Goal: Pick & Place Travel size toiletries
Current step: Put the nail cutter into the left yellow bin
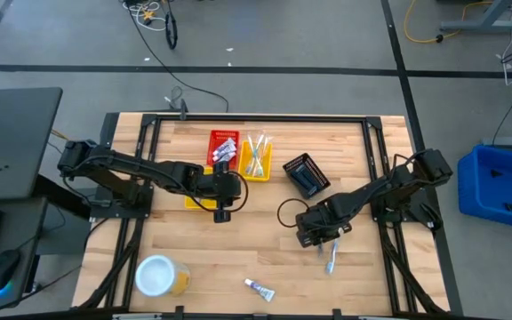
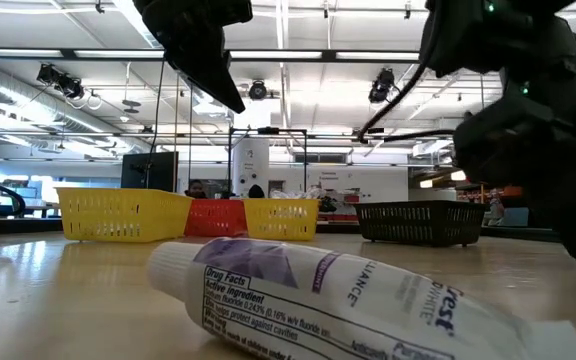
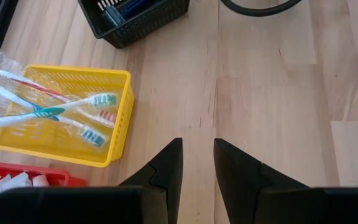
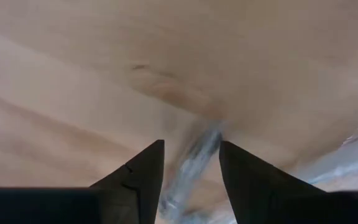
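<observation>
The right end effector (image 1: 327,242) is low over the wooden tabletop (image 1: 238,240), on its right side toward the near edge, with its two dark fingers (image 4: 138,177) spread partway and a narrow gap between them. A blue toothbrush (image 1: 332,258) in clear wrap lies on the wood directly under it; in the right wrist view its blurred shaft (image 4: 191,162) runs into the gap between the fingers, but whether the pads touch it cannot be told. The left end effector (image 1: 222,213) hangs above bare wood near the middle of the tabletop, just in front of the baskets, its fingers (image 3: 166,171) standing a little apart with nothing between them. Behind it, a yellow basket (image 1: 256,160) holds several toothbrushes (image 3: 61,109), a red basket (image 1: 222,147) holds small white tubes, and a black basket (image 1: 307,174) holds a dark blue item. One white toothpaste tube (image 1: 259,287) lies alone near the front edge, and a white-topped yellow container (image 1: 160,276) stands at the front left.
</observation>
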Tool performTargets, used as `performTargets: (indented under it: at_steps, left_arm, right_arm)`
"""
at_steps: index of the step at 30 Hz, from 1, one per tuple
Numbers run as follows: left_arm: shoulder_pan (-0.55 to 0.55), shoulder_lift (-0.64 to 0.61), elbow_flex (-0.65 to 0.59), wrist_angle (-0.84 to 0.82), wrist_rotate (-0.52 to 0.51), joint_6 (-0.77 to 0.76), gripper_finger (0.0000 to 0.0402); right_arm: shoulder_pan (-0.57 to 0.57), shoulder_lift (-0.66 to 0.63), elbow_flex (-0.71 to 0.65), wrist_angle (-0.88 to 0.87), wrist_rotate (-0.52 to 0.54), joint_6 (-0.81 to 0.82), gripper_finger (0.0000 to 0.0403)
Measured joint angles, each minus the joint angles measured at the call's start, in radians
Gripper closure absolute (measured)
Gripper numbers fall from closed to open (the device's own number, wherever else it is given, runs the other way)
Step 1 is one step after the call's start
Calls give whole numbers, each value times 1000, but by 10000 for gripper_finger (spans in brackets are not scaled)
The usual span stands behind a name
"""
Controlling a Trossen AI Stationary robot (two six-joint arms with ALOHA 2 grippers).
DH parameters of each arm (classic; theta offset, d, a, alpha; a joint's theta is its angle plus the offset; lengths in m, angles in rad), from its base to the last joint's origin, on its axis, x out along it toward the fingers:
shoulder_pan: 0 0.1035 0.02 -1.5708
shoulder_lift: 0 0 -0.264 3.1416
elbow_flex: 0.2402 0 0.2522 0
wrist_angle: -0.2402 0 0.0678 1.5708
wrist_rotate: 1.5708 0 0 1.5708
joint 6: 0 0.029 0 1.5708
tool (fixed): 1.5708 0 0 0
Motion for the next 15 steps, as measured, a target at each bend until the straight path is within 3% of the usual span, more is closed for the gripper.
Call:
performTargets:
  at_steps: [9, 15]
  left_arm:
    - [0, 0, 0, 0, 0, -3, 303]
    - [0, 0, 0, 0, 0, -3, 303]
  right_arm:
    - [1, -5, -40, 26, 5, -40, 259]
    - [2, -4, -44, 28, 9, -70, 306]
